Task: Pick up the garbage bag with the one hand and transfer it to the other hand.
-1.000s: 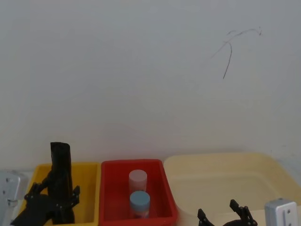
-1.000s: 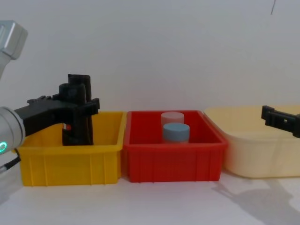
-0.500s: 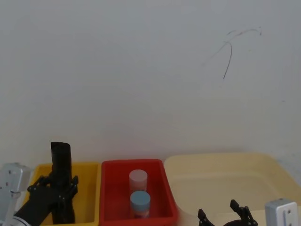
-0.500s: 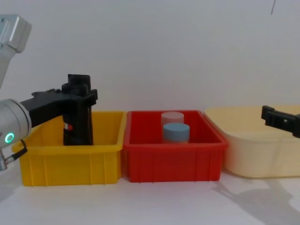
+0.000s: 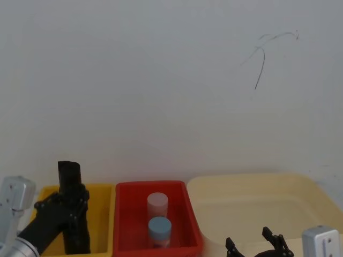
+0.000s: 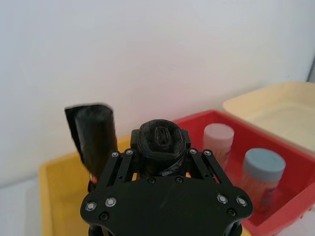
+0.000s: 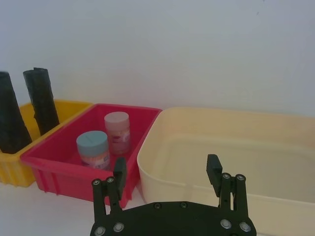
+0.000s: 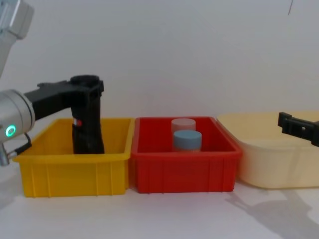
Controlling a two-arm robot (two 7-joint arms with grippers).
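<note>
The garbage bag (image 8: 88,130) is a crinkly black roll with a small red-and-white mark, standing upright in the yellow bin (image 8: 70,172). Its lower end is hidden behind the bin's front wall. My left gripper (image 8: 92,92) reaches in from the left on a silver wrist with a green light and is shut on the roll's upper part. In the left wrist view the roll's top (image 6: 160,140) sits between the fingers (image 6: 117,158). My right gripper (image 7: 166,169) hangs open with nothing in it at the near rim of the cream tub (image 7: 275,147).
A second black roll (image 5: 68,174) stands upright in the yellow bin just behind the held one. The red bin (image 8: 184,172) in the middle holds a pink-lidded jar (image 5: 157,203) and a blue-lidded jar (image 5: 159,229). A white wall closes off the back.
The left gripper has risen with the garbage bag, whose red mark now sits higher in the chest view and whose top covers the roll behind. The right gripper has not moved.
</note>
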